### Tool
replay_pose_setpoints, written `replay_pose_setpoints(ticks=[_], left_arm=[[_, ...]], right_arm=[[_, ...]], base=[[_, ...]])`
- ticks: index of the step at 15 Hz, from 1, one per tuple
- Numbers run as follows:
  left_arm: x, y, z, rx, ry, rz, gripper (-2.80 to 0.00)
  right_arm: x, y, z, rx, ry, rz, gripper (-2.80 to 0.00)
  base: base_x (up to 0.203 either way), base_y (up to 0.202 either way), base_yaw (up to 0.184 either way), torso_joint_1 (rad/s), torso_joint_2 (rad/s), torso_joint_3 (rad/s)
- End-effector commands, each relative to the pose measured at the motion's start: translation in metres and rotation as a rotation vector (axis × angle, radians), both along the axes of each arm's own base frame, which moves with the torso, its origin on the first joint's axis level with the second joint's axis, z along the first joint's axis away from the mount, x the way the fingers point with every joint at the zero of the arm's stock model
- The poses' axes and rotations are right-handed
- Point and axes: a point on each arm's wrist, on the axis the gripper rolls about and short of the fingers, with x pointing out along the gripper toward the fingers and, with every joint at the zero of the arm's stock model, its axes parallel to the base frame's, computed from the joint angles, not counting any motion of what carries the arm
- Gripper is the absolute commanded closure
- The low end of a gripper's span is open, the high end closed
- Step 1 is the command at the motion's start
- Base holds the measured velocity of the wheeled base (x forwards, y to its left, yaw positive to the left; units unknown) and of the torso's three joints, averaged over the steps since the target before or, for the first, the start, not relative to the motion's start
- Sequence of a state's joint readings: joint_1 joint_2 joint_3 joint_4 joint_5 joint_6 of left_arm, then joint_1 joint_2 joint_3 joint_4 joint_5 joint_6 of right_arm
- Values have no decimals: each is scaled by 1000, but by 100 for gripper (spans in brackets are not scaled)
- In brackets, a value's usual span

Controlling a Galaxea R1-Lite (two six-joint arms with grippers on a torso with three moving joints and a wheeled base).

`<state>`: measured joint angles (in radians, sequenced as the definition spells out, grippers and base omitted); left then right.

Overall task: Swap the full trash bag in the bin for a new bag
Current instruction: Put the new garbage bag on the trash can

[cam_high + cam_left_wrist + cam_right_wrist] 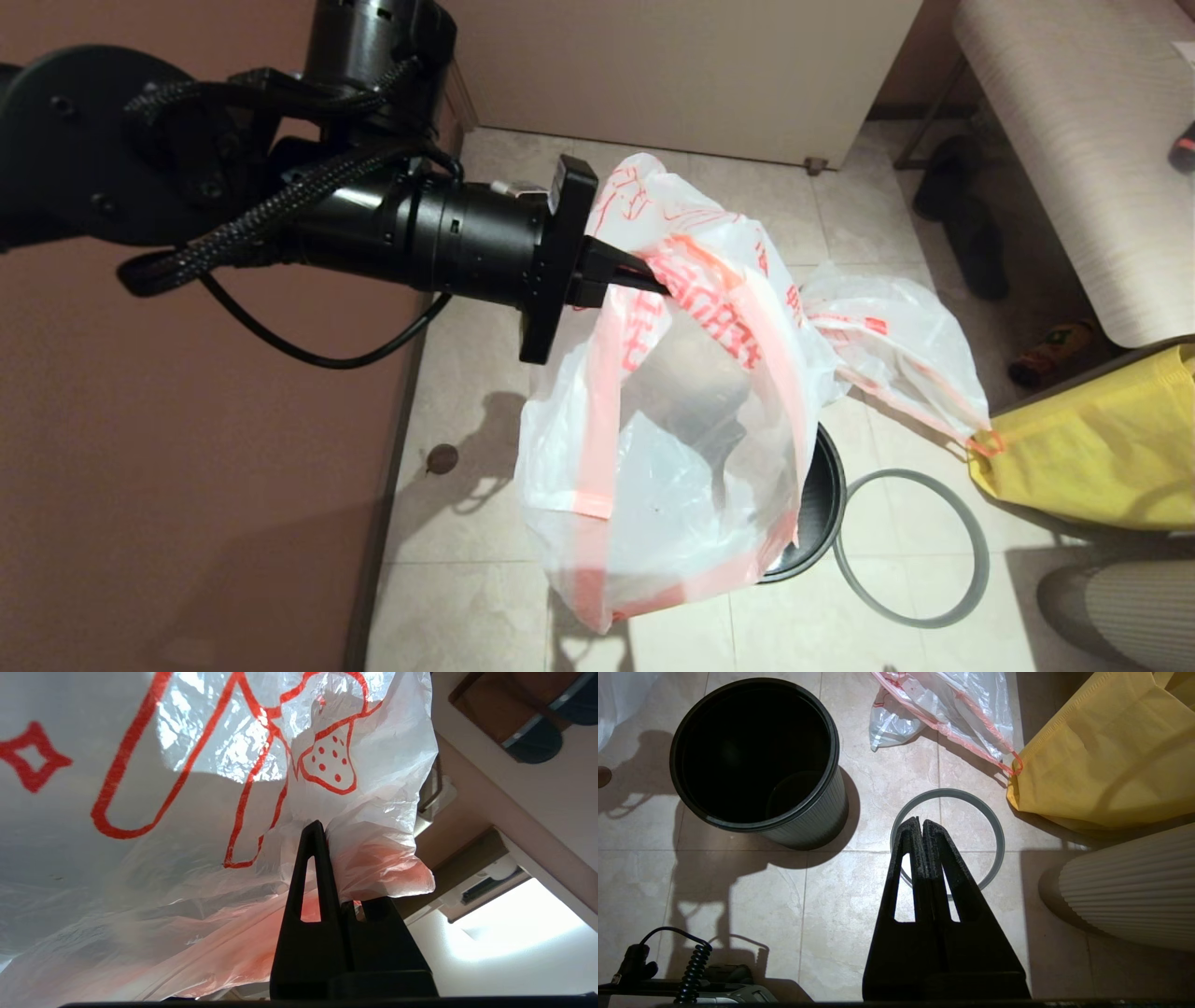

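Observation:
My left gripper (653, 275) is shut on the pink-red hem of the new bag (672, 448), a limp translucent white bag with red line print (322, 760). The bag hangs open in the air over the bin (823, 504) and hides most of it. In the right wrist view the bin (754, 756) stands upright, black and empty inside. Its grey hoop (971, 560) lies flat on the tiles beside it. My right gripper (921, 821) is shut on nothing, above the hoop (999, 826). A second white bag (896, 345) lies on the floor; I cannot tell whether it is the full trash bag.
A yellow fabric bag (1102, 448) sits at the right, touching the floor bag's drawstring. A ribbed cream object (1129, 891) stands near the hoop. A pale bench (1074, 140) and shoes (971, 233) are at the far right, a white cabinet (691, 65) behind.

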<state>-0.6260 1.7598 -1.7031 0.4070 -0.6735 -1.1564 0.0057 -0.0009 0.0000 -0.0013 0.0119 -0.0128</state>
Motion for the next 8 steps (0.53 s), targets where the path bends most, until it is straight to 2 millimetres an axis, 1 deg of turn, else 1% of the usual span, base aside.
replay_pose_setpoints(ticks=[1,4,6,7,8], left_arm=[[-7,-9,-8,23,21,-26,0],[-12,-14,-14,49,-5,-61,0],[-12,-16,-16,59,-34,-76,0],[-12,-18,-18,79,-78,-88,0],[-12,-19,-22,110,-131,-91,0]], right_arm=[[0,0,0,-1,1,1,0],[0,0,0,-4,5,-1,0],[0,0,0,-8,5,-1,0],[-1,0,2,-26,-2,-6,0],[-3,0,11,-44,-20,-18,0]], base=[[0,0,0,0,0,0],[0,0,0,0,0,0],[0,0,0,0,0,0],[0,0,0,0,0,0],[0,0,0,0,0,0]])
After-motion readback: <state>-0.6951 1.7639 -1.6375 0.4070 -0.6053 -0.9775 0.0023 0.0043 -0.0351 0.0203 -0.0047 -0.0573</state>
